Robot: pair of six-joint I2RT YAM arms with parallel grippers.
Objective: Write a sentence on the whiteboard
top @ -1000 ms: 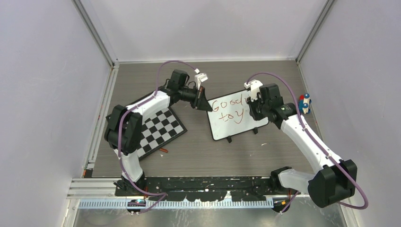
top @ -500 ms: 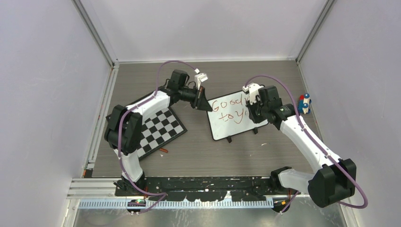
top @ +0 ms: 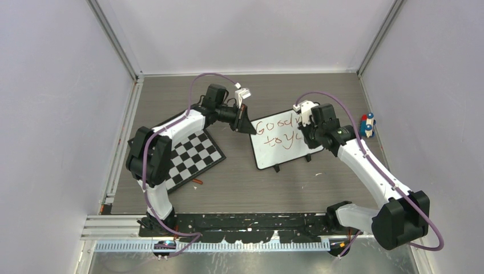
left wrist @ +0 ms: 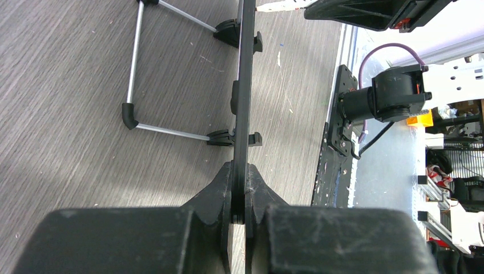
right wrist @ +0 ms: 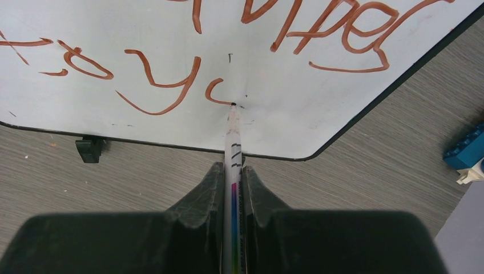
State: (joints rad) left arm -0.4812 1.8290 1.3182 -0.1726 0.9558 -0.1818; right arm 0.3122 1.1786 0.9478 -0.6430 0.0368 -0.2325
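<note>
**Inspector:** Start with the largest item. Where does the board stand, and what holds it?

**Assessor:** The whiteboard (top: 288,157) stands propped on its wire stand (left wrist: 133,63) in the middle of the table (top: 240,188), to the right of the checkerboard (top: 194,157). The left gripper (left wrist: 240,180) is clamped on the board's edge near the upper left corner, with the frame pinched between the jaws. The risk is that this is the only hold. If it slips, writing pressure could tip the board back or twist it on its feet.

**Inspector:** And the writing side?

**Assessor:** The right gripper (right wrist: 233,171) is closed tight on the marker (right wrist: 233,134), whose tip touches the board low on the right. The sentence (top: 277,133) shows "Good", a second word I read as "vibes", then "to y" and a curve just begun. I judge it unfinished.

**Inspector:** Hazards there?

**Assessor:** Little white is left before the lower right corner, so the last letters may crowd or run onto the frame. Pressing too hard could skid the tip, and pressing too lightly would break the stroke.
</note>
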